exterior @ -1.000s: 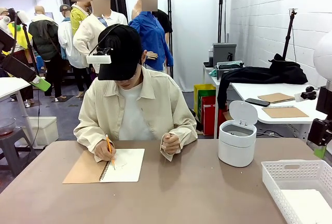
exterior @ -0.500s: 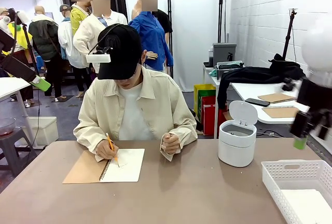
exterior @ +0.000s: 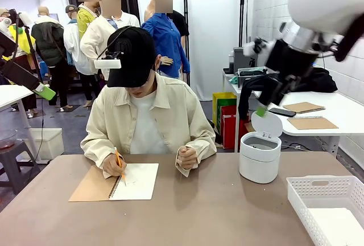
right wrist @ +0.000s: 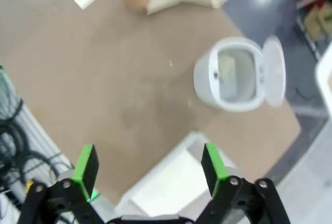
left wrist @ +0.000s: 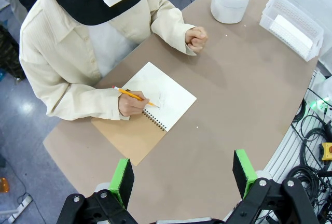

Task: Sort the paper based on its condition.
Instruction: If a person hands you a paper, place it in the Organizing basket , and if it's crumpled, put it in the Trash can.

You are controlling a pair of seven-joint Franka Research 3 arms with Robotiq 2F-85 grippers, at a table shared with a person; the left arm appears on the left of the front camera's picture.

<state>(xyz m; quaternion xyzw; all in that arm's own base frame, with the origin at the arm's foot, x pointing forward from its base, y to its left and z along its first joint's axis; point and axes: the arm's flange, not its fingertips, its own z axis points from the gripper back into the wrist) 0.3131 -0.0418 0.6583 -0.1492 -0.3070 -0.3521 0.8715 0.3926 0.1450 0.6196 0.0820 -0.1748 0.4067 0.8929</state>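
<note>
Resting in the white basket (exterior: 318,181) is paper (exterior: 338,226); the bin (exterior: 259,166) stands open.

Taupe worktop (exterior: 216,212); white bin (exterior: 259,160), lattice basket (exterior: 324,192) and paper (exterior: 341,226). Notebook (exterior: 142,183): white page, brown cover. Orange pencil (exterior: 119,162).

You've got an open spiral notebook (exterior: 139,183) on the brown table (exterior: 210,212), with a lid-up white bin (exterior: 259,163) and a white slotted basket (exterior: 324,188) further right.
</note>
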